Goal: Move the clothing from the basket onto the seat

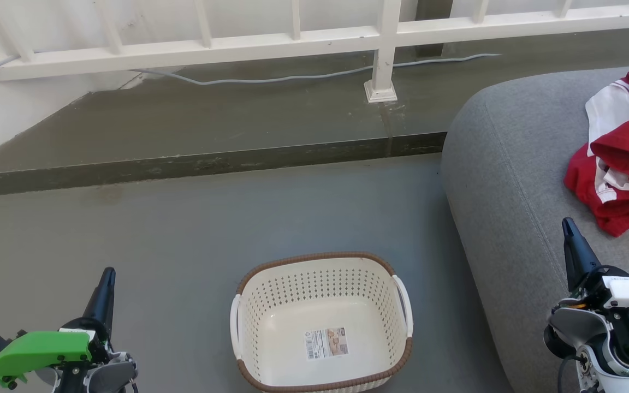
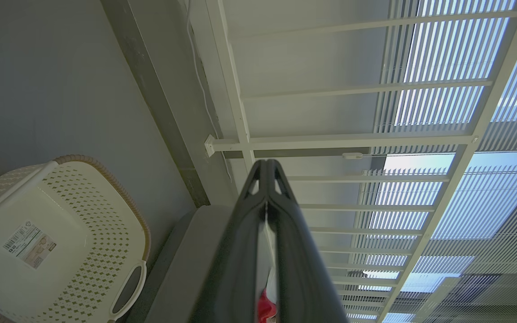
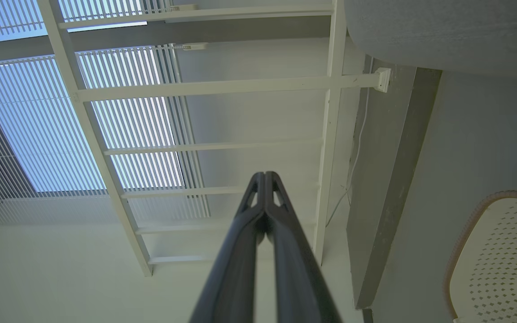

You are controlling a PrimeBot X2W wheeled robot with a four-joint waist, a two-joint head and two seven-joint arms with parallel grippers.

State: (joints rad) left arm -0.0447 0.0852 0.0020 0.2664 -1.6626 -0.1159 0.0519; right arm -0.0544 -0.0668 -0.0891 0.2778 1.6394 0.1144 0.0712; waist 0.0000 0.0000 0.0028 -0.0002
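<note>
The cream-white basket (image 1: 321, 322) stands on the grey floor at the bottom centre, holding nothing but its label sticker; it also appears in the left wrist view (image 2: 56, 233) and the right wrist view (image 3: 501, 260). The red and white clothing (image 1: 623, 147) lies crumpled on the grey seat (image 1: 511, 180) at the right. My left gripper (image 1: 108, 274) is at the lower left, shut and holding nothing, its fingertips together (image 2: 266, 165). My right gripper (image 1: 567, 224) hovers over the seat's front edge, also shut and bare (image 3: 265, 176).
A raised concrete ledge (image 1: 194, 164) runs across the back, with a white railing (image 1: 292, 41) and its post (image 1: 381, 82) above it. A grey cable (image 1: 271, 79) lies along the ledge. Open floor (image 1: 129, 229) lies left of the basket.
</note>
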